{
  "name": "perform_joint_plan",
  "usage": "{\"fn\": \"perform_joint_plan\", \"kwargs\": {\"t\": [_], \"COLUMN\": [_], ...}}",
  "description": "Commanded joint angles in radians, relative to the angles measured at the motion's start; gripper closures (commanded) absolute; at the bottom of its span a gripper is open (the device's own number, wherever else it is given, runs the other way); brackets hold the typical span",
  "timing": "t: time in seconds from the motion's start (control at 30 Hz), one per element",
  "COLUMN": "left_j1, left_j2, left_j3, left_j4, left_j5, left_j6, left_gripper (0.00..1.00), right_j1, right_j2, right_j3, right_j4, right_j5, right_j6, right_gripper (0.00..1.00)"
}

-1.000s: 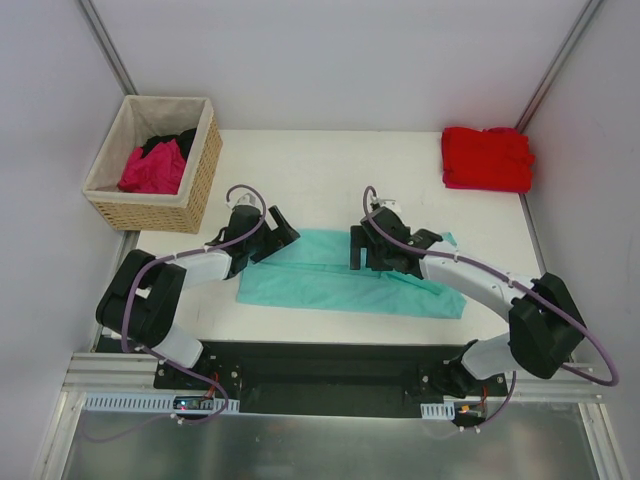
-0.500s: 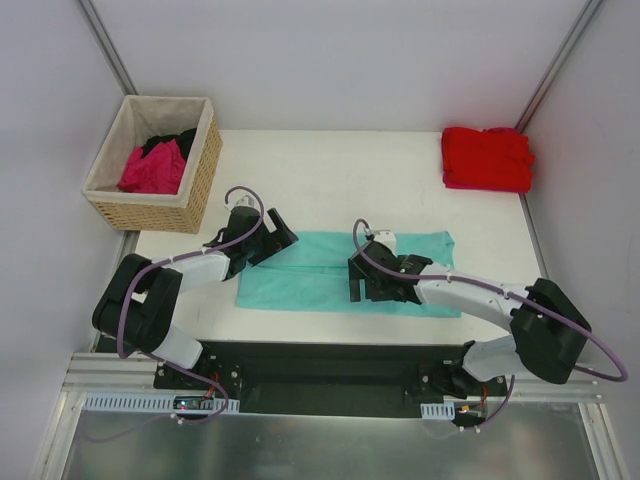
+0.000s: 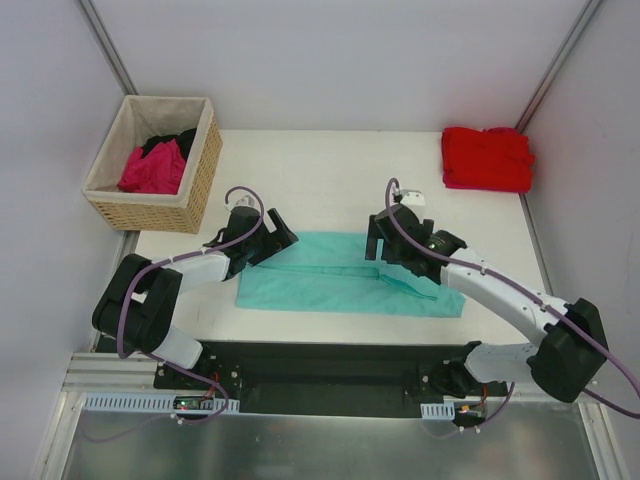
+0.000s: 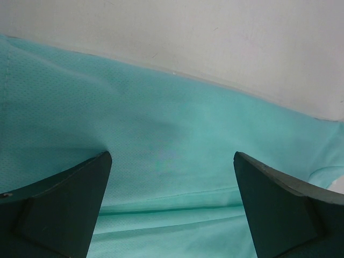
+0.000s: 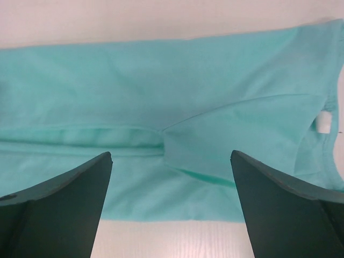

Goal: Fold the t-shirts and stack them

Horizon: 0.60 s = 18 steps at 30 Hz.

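Stretching left to right across the middle of the top view, the teal shirt (image 3: 330, 285) lay as a long strip, so the next fold, I judged, would carry one end over the other. Your left gripper (image 3: 284, 236) hung at its upper-left end, your right gripper (image 3: 376, 246) over the far edge right of centre; both stood spread wide, gripping nothing. The label (image 5: 324, 122) showed at the right edge of the right wrist view.
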Motion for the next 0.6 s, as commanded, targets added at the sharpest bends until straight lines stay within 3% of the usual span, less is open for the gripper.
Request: {"fn": "perform_joint_plan", "kwargs": {"t": [0.0, 0.23, 0.57], "left_j1": [-0.001, 0.007, 0.019], "left_j2": [-0.009, -0.003, 0.029], "left_j3": [-0.010, -0.003, 0.001], "left_j4": [-0.061, -0.065, -0.058], "left_j5": [-0.037, -0.037, -0.021], "left_j6": [0.034, 0.046, 0.053], "left_gripper": [0.01, 0.01, 0.01], "right_j1": [-0.065, -0.097, -0.080], "right_j2": [0.089, 0.267, 0.295], "right_j3": [-0.030, -0.014, -0.042], "right_j4": [0.093, 0.186, 0.219], "right_j5": [-0.026, -0.120, -0.169], "right_j6": [-0.072, -0.066, -0.031], "right_gripper": [0.03, 0.03, 0.03]}}
